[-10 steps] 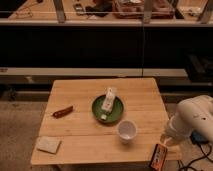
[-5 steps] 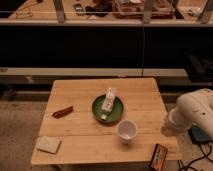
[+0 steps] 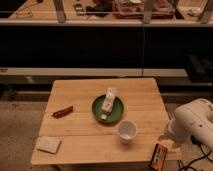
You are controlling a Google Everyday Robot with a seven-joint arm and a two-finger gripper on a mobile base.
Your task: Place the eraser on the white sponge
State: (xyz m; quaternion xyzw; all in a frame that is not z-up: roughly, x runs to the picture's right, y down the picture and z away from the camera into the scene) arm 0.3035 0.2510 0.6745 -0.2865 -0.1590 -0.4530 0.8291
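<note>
**Nearly above the eraser, with the sponge a whole table away**

Right at the front right corner of the wooden table (image 3: 75, 92) lies the eraser (image 3: 159, 156), a small dark block with an orange-red face. Its long axis runs roughly from near to far, leaning a little to the right, and its near end juts out past the table's edge. The gripper (image 3: 166, 142) hangs at the end of the white arm (image 3: 195, 122), which reaches in from the right. It is just beyond the eraser's far end and not touching it, though how far above it cannot be told from this view. The gripper is open and has no hold on the block.

The white sponge (image 3: 48, 144) lies flat at the front left corner, well apart from the eraser. The white cup (image 3: 127, 131) stands between the two, slightly farther back. Farther back again are the green plate (image 3: 94, 111) with its white box (image 3: 108, 100) and the reddish sausage-shaped item (image 3: 62, 111).

The eraser seems to need grasping across its short width, so the gripper likely has to come a touch nearer and down. Carrying it leftward along the front edge then means clearing the cup.
</note>
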